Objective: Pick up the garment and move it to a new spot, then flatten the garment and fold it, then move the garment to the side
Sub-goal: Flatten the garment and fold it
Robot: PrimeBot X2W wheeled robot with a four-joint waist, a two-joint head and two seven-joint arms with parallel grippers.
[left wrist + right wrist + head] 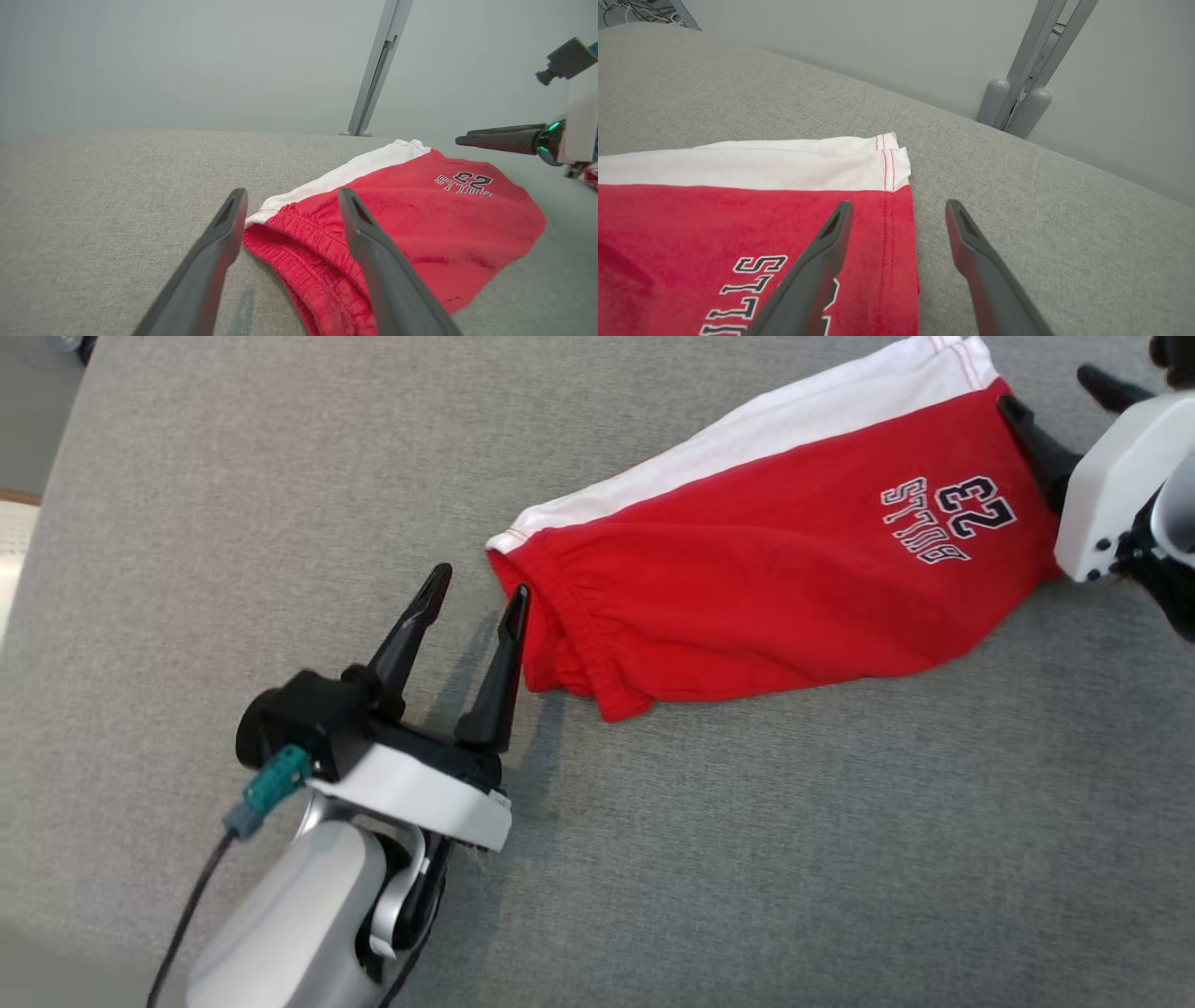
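Shorts [766, 579] lie flat on the gray counter [747, 859], legs stacked; fold looks done. My left fingers [499, 663] at waistband, right fingers [1032, 439] at hem, both spread, gripping nothing. Remaining: shifting it aside.

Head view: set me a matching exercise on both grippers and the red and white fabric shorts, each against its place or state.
1 left gripper; 2 right gripper; 3 red and white fabric shorts.
A lying loose on the grey fabric surface; B open beside the elastic waistband; C open at the hem by the 23 print.
Pairs: 1-B, 2-C, 3-A.
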